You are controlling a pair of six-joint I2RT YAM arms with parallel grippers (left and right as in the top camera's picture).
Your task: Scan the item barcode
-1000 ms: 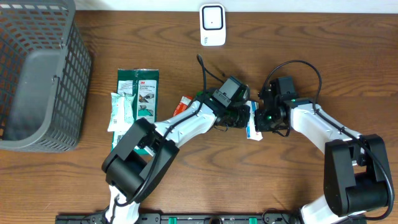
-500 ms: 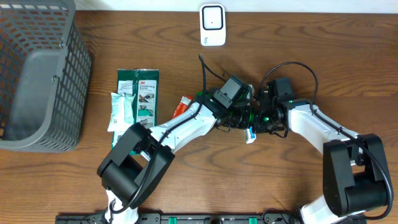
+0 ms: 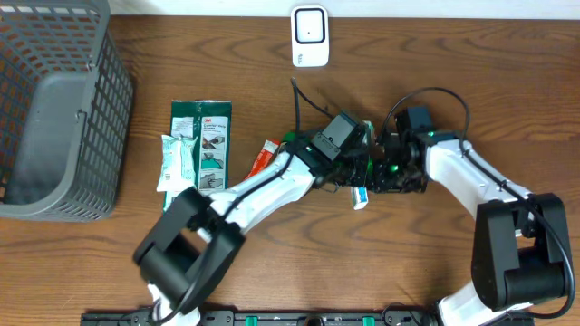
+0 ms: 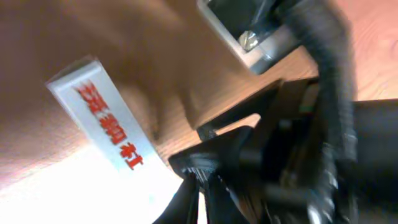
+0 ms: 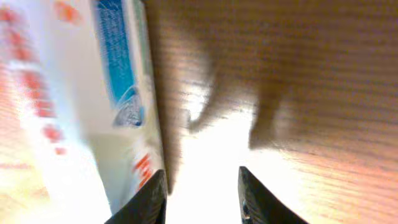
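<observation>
Looking across the table [image 3: 471, 81], you have the mesh basket [image 3: 54, 118] at 9 o'clock and the scanner [image 3: 309, 36] at 12. Near centre, your left gripper [image 3: 356, 174] is shut, empty, above the white box [image 3: 361, 196]. The right gripper [image 3: 382, 174], at its 3 o'clock, is released, with its fingers [image 5: 151, 198] apart beside the box.

Setting: a mock shop checkout, set up as a robot lab bench.
Counter: wood-grain table [image 3: 91, 263].
Shop signs: white scanner [image 3: 309, 35], grey mesh basket [image 3: 111, 127], packaged goods [image 3: 204, 136] laid out flat.
Lab sign: robot arms [image 3: 263, 186] over the counter.
</observation>
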